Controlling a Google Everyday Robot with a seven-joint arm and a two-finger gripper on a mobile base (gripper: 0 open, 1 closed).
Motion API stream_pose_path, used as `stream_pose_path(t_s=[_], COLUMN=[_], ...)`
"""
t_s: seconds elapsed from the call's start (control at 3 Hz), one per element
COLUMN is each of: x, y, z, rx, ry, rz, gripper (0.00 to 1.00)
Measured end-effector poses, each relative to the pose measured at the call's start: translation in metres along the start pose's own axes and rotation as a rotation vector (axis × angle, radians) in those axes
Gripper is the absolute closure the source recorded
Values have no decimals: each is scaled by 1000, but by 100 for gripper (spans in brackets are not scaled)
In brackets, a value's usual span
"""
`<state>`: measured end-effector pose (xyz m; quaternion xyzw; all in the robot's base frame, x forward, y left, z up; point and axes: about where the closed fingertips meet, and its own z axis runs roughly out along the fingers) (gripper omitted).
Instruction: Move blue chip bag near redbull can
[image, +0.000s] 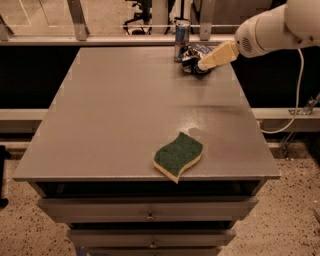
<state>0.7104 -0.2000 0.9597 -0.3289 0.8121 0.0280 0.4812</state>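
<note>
The blue chip bag (192, 54), dark and crinkly with white lettering, lies on the grey table (125, 115) at the far right corner. It sits right beside the redbull can (181, 39), which stands upright just to its left. My gripper (205, 64) comes in from the right on the white arm (270, 30). Its cream tip is at the bag's right edge, well above the table.
A green wavy sponge (178, 155) lies near the table's front edge, right of centre. A rail and metal posts (77, 20) run behind the table. Drawers (150, 210) sit below the tabletop. A cable (299, 75) hangs on the right.
</note>
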Motion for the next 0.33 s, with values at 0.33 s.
stream_pose_path(t_s=[0.33], x=[9], y=[12], z=[-46], rx=[-88], ry=[-109], rz=[15], gripper=[0])
